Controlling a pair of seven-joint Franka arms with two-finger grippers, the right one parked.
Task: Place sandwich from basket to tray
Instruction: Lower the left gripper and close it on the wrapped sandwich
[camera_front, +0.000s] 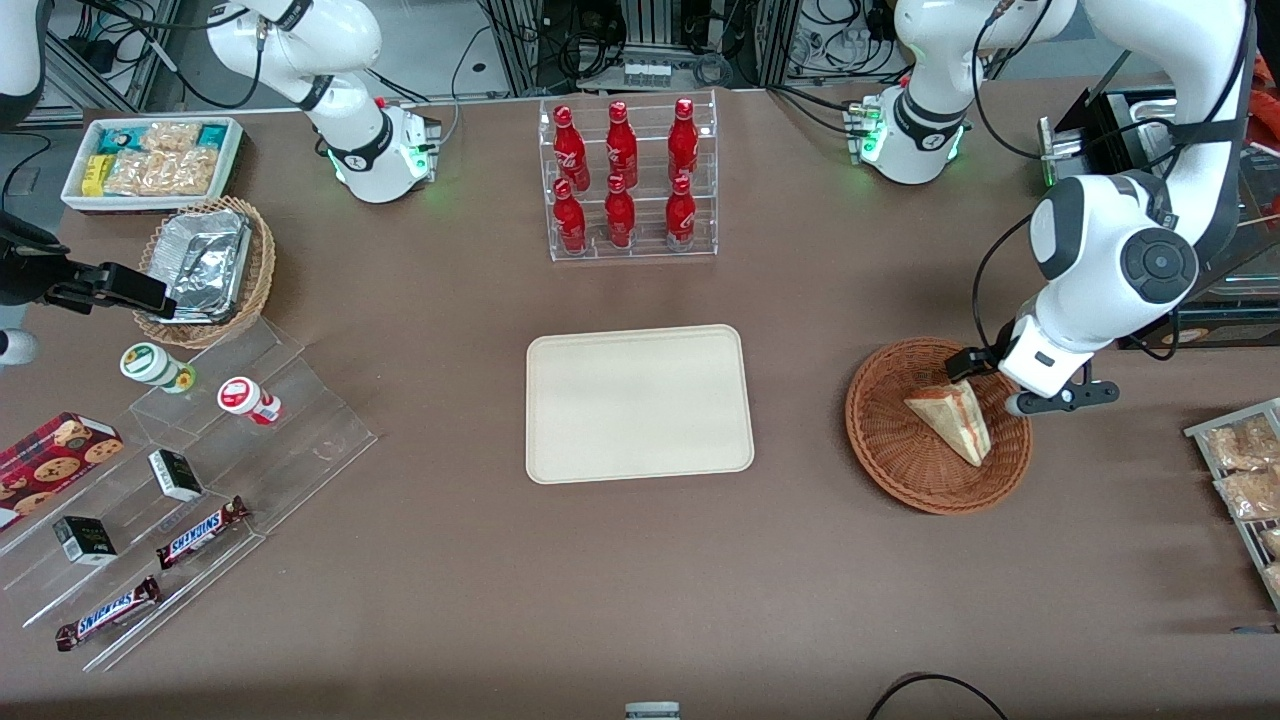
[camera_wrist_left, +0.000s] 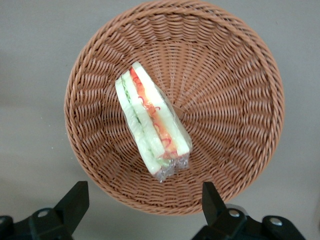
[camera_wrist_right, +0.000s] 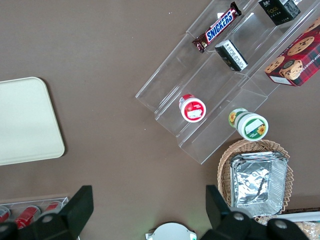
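While arm bends down, pincer (camera_wrist_left: 145, 207) spread wide, empty, above basket (camera_wrist_left: 240, 100), sandwich (camera_wrist_left: 150, 122) inside.

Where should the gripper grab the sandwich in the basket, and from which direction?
Come straight down with the open gripper, now above the basket. Probably best to pinch the sandwich across its two flat bread faces near mid-length: it lies on edge, filling layers up, so those broad sides face the fingers.

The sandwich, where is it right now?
The sandwich lies in the reddish-brown basket toward the working arm's end of the table, beside the tray, with the open gripper above it.
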